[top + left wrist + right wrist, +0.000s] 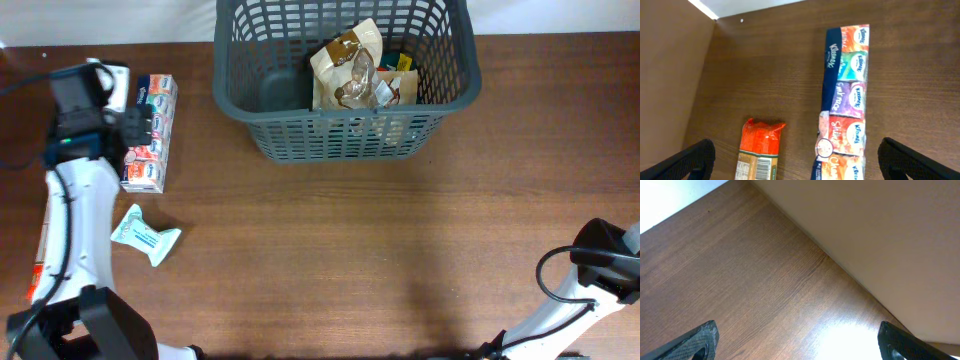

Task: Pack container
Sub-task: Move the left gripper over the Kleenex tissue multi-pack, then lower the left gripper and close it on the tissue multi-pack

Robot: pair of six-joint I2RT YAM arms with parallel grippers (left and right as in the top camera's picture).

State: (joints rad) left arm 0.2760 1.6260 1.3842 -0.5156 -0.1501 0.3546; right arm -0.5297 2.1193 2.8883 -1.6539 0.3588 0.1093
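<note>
A: Your left gripper (795, 162) hovers, fingers spread, over the tissue pack (845, 100). The pack's long axis runs straight ahead of the fingers.

B: And the basket (345, 135)?

A: Far centre, some packets inside. Your left arm is nearer the pack. The right gripper (797, 345) is spread too, idle at the near right corner, probably over bare table.
</note>
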